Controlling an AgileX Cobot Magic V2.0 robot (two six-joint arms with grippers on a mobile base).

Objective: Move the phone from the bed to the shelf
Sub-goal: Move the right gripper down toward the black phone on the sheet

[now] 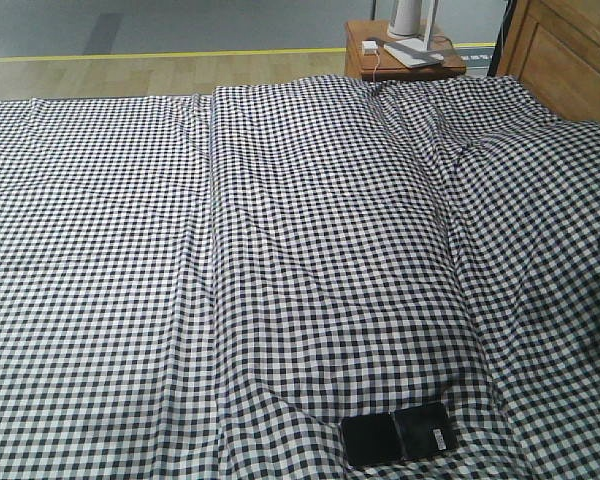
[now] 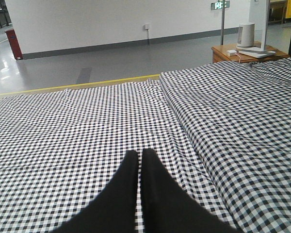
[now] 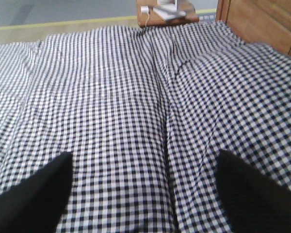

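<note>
1. The front view is evenly and softly lit. The bed shows only gentle shading along its folds and no hard shadows.
2. The phone carries a faint grey sheen on its gloss.
3. In the left wrist view the left fingers read as flat black and slightly soft. Far beyond them to the left, the floor gleams with pale glare.
4. The right wrist view is hazy. The right fingers are blurred silhouettes, and the checks ahead of them smear and look washed out.
</note>
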